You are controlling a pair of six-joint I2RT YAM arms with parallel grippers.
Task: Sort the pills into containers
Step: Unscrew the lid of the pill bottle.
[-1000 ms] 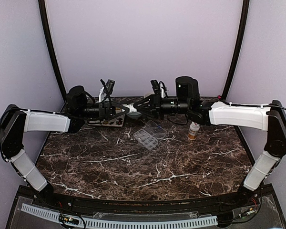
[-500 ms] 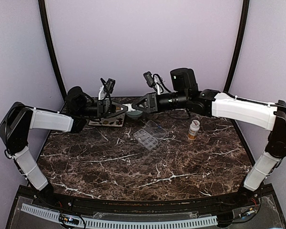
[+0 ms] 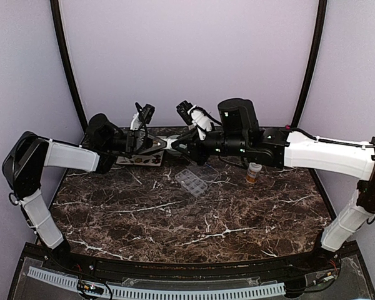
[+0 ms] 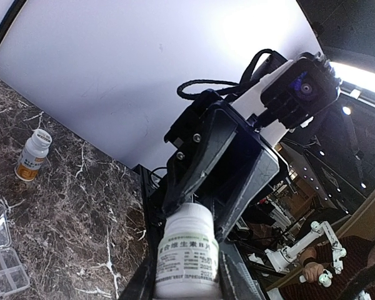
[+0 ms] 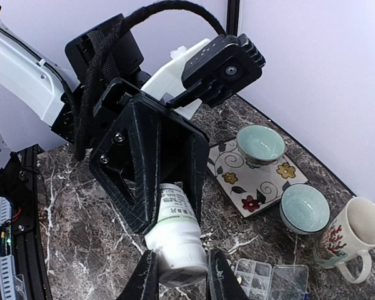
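A white pill bottle (image 3: 173, 140) hangs level above the back of the table, held from both ends. My left gripper (image 3: 163, 144) is shut on its labelled body (image 4: 187, 253). My right gripper (image 3: 181, 143) is shut on the ribbed cap end (image 5: 178, 253), its two fingers either side of the cap. The clear organiser box (image 3: 194, 178) lies open on the marble just in front of the grippers, lid flat to the right. It also shows in the wrist views (image 4: 0, 265) (image 5: 272, 279). No loose pills show.
An amber bottle with a white cap (image 3: 254, 172) stands right of the organiser. A flowered plate (image 5: 256, 181) holds a pale green bowl (image 5: 260, 142); a second bowl (image 5: 304, 208) and a cream mug (image 5: 356, 240) stand beside it, at the back left under my left arm.
My right arm has swung its elbow rightward and its wrist has rolled while staying shut on the cap. The left arm reaches slightly further in; the bottle stays between both grippers.
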